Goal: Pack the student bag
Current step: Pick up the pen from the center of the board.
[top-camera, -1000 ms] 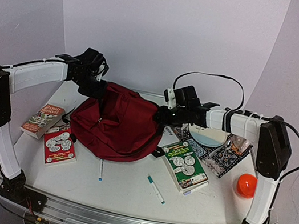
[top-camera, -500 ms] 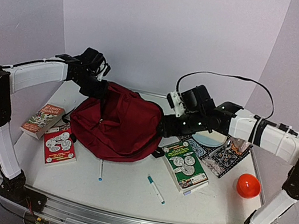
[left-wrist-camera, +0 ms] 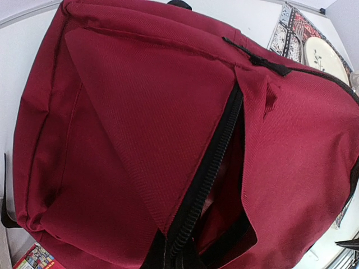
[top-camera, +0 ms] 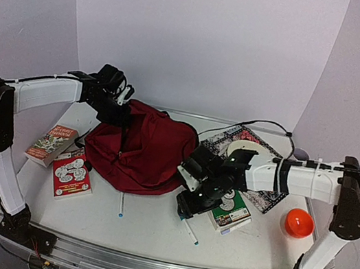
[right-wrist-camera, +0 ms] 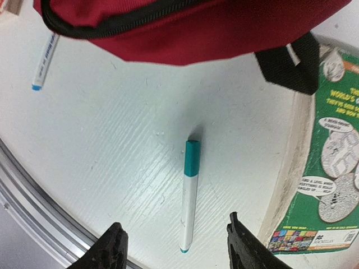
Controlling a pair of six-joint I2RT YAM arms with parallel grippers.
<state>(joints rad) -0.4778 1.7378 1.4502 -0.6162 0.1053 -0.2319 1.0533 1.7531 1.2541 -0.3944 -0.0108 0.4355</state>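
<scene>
Red fabric student bag (top-camera: 141, 155) sits on table (top-camera: 150, 223), zip gaping; left gripper (top-camera: 118, 106) pinched shut on its far-left edge. Right gripper (right-wrist-camera: 176, 249), jaws apart, hovers over teal-capped marker (right-wrist-camera: 189, 196) just before bag. Step: fetching marker. Next: descend, close across barrel.

White table (top-camera: 148, 233) w/ stuff spread across it. Left side: two books just beside each other, a red paperback (top-camera: 72, 173) nearer the front and an orange-and-green paperback (top-camera: 52, 142) behind it. Front centre: a thin white pen (top-camera: 121, 204) w/ blue tip and a white marker (right-wrist-camera: 189, 196) w/ teal cap, well apart. A green book (right-wrist-camera: 331, 168) (cartoon panels on the cover) lies just right of the marker, not touching it. Behind that, a black, white & red patterned mat (top-camera: 223, 137) w/ a pale round plate (top-camera: 239, 148) on it. An orange ball (top-camera: 297, 223) sits near the right edge.
</scene>
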